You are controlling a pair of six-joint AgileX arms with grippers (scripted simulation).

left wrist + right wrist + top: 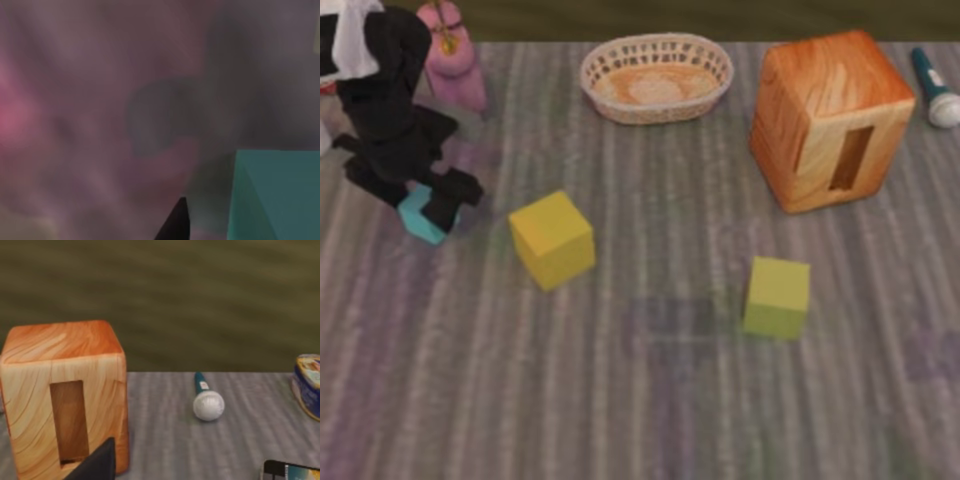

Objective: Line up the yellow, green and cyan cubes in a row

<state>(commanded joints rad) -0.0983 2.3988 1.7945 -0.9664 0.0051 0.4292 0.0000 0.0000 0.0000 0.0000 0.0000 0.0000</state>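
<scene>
Left hand (428,205) low — astride cyan cube (420,217)

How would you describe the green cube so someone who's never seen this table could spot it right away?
Find the big orange wood-grain box with a slot at the table's far right. Just in front of it, nearer the camera, sits the green cube, alone on the striped cloth. It's olive yellow-green, duller than the golden-yellow cube to its left, and far smaller than the box.

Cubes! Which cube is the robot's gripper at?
The cyan cube, smallest of the three, at the left gripper. The yellow cube and green cube sit apart, untouched.
</scene>
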